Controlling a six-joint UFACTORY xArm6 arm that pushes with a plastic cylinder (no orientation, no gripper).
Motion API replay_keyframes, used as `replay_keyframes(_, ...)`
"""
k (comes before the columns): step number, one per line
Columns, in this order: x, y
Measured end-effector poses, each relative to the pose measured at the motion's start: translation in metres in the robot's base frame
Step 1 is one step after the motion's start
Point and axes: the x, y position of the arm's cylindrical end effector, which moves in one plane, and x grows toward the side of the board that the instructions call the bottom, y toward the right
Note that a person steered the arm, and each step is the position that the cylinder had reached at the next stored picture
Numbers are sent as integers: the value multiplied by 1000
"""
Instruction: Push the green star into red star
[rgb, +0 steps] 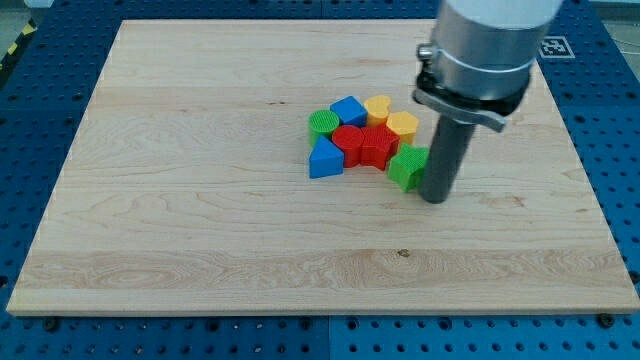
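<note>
The green star sits at the right end of a tight cluster of blocks, touching the red star on its left. My tip rests on the board just right of the green star, touching or nearly touching it. The rod hides the green star's right edge.
The cluster also holds a red block, a blue triangle-like block, a green round block, a blue block, a yellow heart and a yellow hexagon-like block. The wooden board lies on a blue perforated table.
</note>
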Motion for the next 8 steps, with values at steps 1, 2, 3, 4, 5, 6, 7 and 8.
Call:
replay_keyframes(1, -9, 23)
replay_keyframes(2, -39, -6)
replay_keyframes(3, -50, -25)
replay_keyframes(4, -32, -12)
replay_keyframes(5, -18, -16)
replay_keyframes(6, -17, -52)
replay_keyframes(7, -21, -57)
replay_keyframes(8, -22, -28)
